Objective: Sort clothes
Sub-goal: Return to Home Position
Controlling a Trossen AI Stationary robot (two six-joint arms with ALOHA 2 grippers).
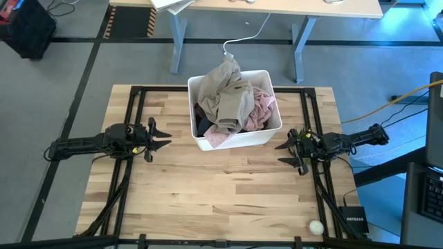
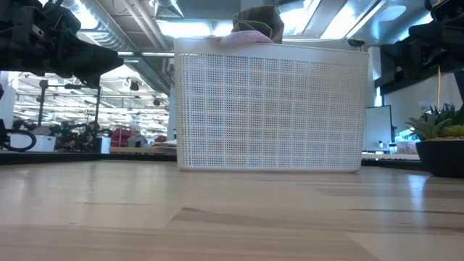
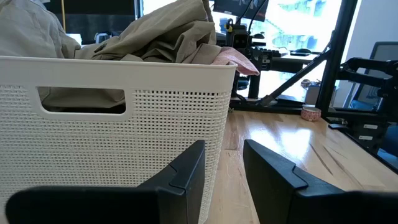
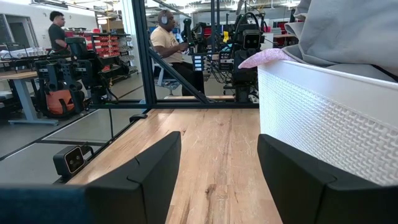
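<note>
The white bin (image 1: 235,135) stands at the middle of the worktop's (image 1: 221,200) far edge, heaped above its rim with clothes (image 1: 232,100), and it is the one big obstacle between the two arms. The left pincer (image 1: 160,135) and right pincer (image 1: 285,151), both with fingers apart, hover beside the bin's sides with bare wood in the gaps. The near half lies free except a small round thing (image 1: 316,227) by the near right corner.
</note>
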